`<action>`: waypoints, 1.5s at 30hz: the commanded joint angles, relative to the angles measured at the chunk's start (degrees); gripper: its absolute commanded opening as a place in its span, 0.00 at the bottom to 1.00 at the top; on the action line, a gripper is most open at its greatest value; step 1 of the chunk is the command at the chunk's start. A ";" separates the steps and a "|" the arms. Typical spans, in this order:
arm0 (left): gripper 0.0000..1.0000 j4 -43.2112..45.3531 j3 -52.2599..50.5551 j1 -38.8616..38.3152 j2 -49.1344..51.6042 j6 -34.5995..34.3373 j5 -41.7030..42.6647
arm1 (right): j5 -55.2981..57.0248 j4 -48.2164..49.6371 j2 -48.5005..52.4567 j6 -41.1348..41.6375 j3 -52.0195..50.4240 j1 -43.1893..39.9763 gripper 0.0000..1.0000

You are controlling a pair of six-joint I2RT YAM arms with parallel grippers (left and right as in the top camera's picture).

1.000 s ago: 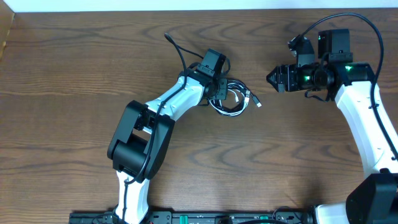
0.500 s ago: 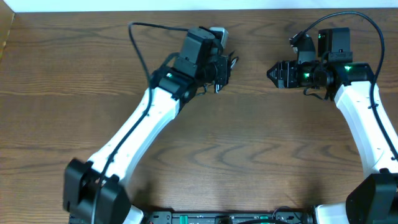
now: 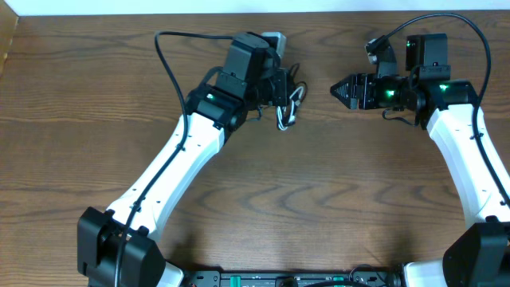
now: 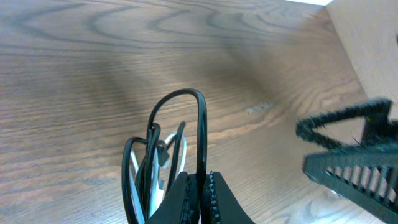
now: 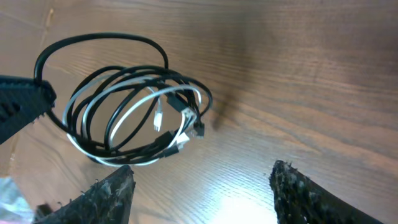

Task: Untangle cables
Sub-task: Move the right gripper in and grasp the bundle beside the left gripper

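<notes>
Both cables (image 5: 134,118), one coil, now up off bench (image 3: 358,199), pinched in left gripper (image 4: 201,182); right gripper (image 3: 336,88) wide, edging closer, prob pull-apart next.

The table (image 3: 319,183) is mid-brown wood with darker wavy grain and a pale sheen in places. One cable is black (image 4: 203,137), the other white (image 5: 158,117), and their loops alternate dark and light. The left tool (image 4: 200,183) is black. The right tool (image 3: 338,89) is black too, its fingers (image 5: 298,190) finely ribbed. Both arms, left (image 3: 171,171) and right (image 3: 470,159), are white with black joints. A green light (image 3: 388,96) glows at the right wrist. A white strip (image 3: 239,6) edges the table's far side.
</notes>
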 commanded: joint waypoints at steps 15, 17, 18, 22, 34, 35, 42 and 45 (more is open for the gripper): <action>0.07 3.34 0.50 2.08 -1.38 -5.73 0.74 | 6.19 2.38 0.20 19.23 0.04 8.26 0.66; 0.07 3.37 0.50 2.08 -1.38 -5.70 0.72 | 7.93 2.78 0.20 21.77 0.04 9.33 0.66; 0.07 3.43 0.50 2.08 -1.38 -5.70 0.72 | 9.07 2.82 0.20 23.63 0.04 9.75 0.65; 0.08 3.74 0.50 2.40 -1.38 -2.47 0.26 | 12.92 3.10 0.22 31.01 0.02 11.23 0.65; 0.07 4.24 0.50 2.49 -1.38 -3.15 0.90 | 15.47 5.40 1.92 31.19 0.02 12.52 0.65; 0.07 4.35 0.50 2.21 -1.38 -3.15 0.92 | 15.45 6.14 1.95 30.29 0.02 12.50 0.65; 0.07 4.33 0.50 1.42 -1.38 -9.01 0.92 | 15.23 8.17 2.01 29.94 0.02 12.41 0.64; 0.07 4.44 0.50 1.42 -1.36 -10.75 0.90 | 15.23 8.52 2.12 29.97 0.02 12.41 0.64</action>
